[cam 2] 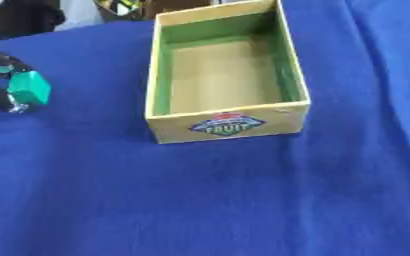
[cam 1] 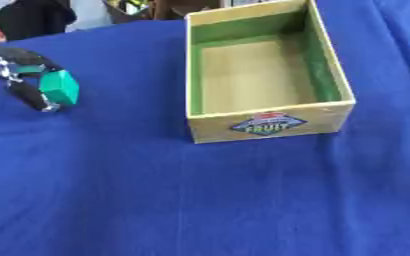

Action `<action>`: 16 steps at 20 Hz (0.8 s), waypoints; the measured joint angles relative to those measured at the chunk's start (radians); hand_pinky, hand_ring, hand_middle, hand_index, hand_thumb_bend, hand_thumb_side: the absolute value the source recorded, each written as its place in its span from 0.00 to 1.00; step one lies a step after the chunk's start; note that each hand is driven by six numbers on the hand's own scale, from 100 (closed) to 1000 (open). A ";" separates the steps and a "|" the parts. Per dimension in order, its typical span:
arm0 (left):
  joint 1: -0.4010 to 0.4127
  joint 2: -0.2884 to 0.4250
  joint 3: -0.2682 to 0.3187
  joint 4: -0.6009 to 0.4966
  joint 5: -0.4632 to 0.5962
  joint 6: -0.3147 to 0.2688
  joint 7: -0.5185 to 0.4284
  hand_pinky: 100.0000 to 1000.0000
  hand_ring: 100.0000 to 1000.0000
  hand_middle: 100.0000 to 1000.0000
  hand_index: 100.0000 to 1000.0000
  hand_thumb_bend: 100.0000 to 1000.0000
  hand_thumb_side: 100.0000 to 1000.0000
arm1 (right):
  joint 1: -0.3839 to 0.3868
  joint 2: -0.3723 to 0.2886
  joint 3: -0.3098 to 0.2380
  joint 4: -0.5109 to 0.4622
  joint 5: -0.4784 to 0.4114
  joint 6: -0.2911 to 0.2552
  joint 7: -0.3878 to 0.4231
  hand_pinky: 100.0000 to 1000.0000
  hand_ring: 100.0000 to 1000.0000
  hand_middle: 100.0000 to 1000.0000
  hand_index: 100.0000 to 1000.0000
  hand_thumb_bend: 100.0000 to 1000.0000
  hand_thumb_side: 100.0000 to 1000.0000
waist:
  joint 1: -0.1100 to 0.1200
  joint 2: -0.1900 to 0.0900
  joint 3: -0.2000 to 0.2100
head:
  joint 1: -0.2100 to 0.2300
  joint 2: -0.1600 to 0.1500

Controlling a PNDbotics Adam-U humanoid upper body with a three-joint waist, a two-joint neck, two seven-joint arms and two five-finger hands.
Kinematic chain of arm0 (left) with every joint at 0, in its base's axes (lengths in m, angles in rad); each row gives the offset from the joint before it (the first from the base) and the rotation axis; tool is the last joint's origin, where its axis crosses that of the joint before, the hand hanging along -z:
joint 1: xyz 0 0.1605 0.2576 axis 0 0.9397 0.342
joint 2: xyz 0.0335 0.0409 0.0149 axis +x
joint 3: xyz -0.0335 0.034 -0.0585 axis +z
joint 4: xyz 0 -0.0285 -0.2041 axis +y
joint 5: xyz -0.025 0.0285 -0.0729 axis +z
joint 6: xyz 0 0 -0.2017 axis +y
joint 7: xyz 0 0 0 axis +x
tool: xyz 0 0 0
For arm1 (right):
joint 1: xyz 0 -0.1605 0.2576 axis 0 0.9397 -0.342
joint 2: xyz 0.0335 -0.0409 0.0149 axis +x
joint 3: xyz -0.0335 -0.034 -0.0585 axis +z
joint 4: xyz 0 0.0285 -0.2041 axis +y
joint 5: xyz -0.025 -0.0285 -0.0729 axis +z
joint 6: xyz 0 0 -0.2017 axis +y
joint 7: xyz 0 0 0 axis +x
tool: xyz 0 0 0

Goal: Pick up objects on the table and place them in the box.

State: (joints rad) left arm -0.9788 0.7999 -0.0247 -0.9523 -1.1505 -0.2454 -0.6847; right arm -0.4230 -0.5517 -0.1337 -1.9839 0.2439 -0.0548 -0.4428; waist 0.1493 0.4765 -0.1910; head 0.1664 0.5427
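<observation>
At the left edge my left hand [cam 1: 16, 75] has its black fingers and thumb curled round a small green block [cam 1: 60, 87], held just above the blue cloth. An open yellow box [cam 1: 265, 120] with green inner walls and a "FRUIT" label on its front stands at the upper middle, to the right of the hand. The box's inside looks bare. My right hand shows in neither view.
A blue cloth [cam 1: 200, 200] covers the whole table and lies in soft folds. Dark items [cam 1: 33, 17] and clutter sit beyond the table's far edge at the top left.
</observation>
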 measured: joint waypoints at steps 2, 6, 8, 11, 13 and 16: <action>-0.002 -0.001 0.003 0.004 0.033 0.002 0.003 0.58 0.71 0.77 0.94 0.32 0.58 | 0.000 0.000 0.000 0.000 0.000 0.001 -0.001 0.71 0.74 0.71 0.71 0.00 0.88 | 0.000 0.003 0.000 | 0.001 0.000; -0.007 -0.007 0.003 0.006 0.078 0.004 0.025 0.48 0.59 0.57 0.78 0.29 0.57 | 0.000 0.000 0.000 0.000 0.000 0.004 -0.004 0.71 0.74 0.71 0.71 0.00 0.87 | 0.002 0.005 0.000 | 0.006 0.000; -0.008 -0.009 0.003 0.005 0.083 0.005 0.042 0.40 0.52 0.46 0.65 0.21 0.58 | 0.000 0.000 0.000 0.000 0.000 0.005 -0.005 0.71 0.74 0.71 0.71 0.00 0.87 | 0.002 0.007 -0.001 | 0.008 0.000; -0.008 -0.009 0.003 0.005 0.069 0.015 0.070 0.36 0.47 0.43 0.53 0.02 0.59 | 0.000 0.000 0.000 0.000 0.000 0.006 -0.006 0.71 0.74 0.71 0.71 0.00 0.87 | 0.002 0.007 -0.002 | 0.008 0.000; -0.008 -0.009 0.003 0.005 0.050 0.025 0.091 0.34 0.47 0.41 0.41 0.00 0.59 | 0.001 0.000 0.000 0.000 0.000 0.007 -0.007 0.70 0.74 0.71 0.71 0.00 0.87 | 0.002 0.007 -0.002 | 0.008 0.000; -0.009 -0.010 0.003 0.006 0.030 0.043 0.116 0.36 0.48 0.40 0.32 0.00 0.37 | 0.001 0.000 0.000 0.000 0.000 0.009 -0.009 0.70 0.74 0.71 0.71 0.00 0.87 | 0.002 0.007 -0.001 | 0.008 0.000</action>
State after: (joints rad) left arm -0.9880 0.7899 -0.0216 -0.9461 -1.1208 -0.2026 -0.5682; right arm -0.4219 -0.5517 -0.1337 -1.9839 0.2437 -0.0458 -0.4517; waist 0.1517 0.4837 -0.1917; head 0.1745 0.5431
